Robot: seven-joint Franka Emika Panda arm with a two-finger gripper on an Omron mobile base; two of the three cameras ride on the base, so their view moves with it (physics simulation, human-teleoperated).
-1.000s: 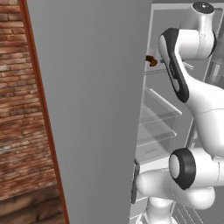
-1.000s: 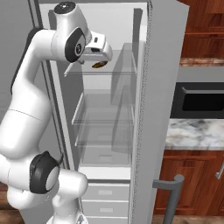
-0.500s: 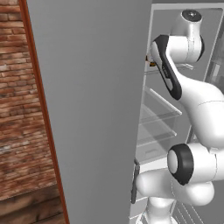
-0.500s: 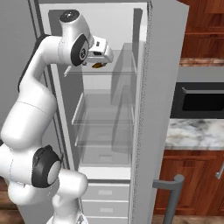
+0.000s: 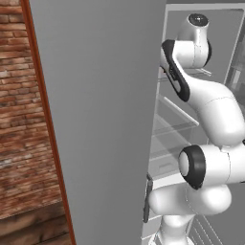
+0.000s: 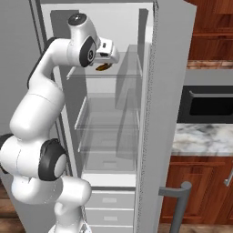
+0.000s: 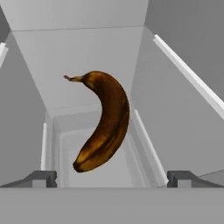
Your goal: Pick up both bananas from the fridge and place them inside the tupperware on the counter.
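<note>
White arm's two-finger gripper (image 7: 112,177) hung wide open, empty, over a brown-patched curved banana (image 7: 103,121) on the grey fridge's glass shelf (image 6: 129,70); apparently the banana hasn't moved yet.

A red brick wall (image 5: 21,119) stands beside a reddish-brown wooden post (image 5: 48,129), with wooden floor (image 5: 33,229) below. A black microwave oven (image 6: 209,105) sits above reddish-brown cabinets (image 6: 200,186) with a silver handle (image 6: 227,176).

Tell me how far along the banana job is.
About halfway. The fridge stands open and the arm has reached its top shelf. The open claw is lined up on one banana, which lies ungrasped. Left: grab it and carry it to the tupperware.
</note>
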